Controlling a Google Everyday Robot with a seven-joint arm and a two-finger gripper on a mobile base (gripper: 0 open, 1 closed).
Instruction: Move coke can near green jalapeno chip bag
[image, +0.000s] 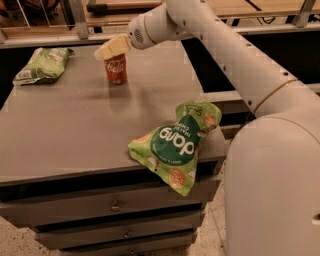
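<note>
A grey worktop (75, 120) on a cabinet of drawers (117, 231), seen from above and in front. A red coke can (116, 70) with white script stands upright towards the far edge of the worktop, roughly midway along that edge and a little in from it. The robot's white arm (225, 45) reaches in from the right side and crosses above the far right corner. At its end the pale yellow gripper (111, 48) sits at the top of the can, overlapping the can's rim in this view. Whether the gripper is parted, closed or clamped on the can cannot be told from here. The green jalapeno chip bag (44, 65), small, pale green and flattish with a white strip at its near end, lies at the far left corner, well apart from the can, with bare worktop between them. A larger bright green bag (177, 145), printed with a dark green circle and white letters, lies at the near right corner. Its lower end droops over the front edge of the worktop. The robot's broad white body (272, 185) fills the right side of the view, beside the cabinet.
</note>
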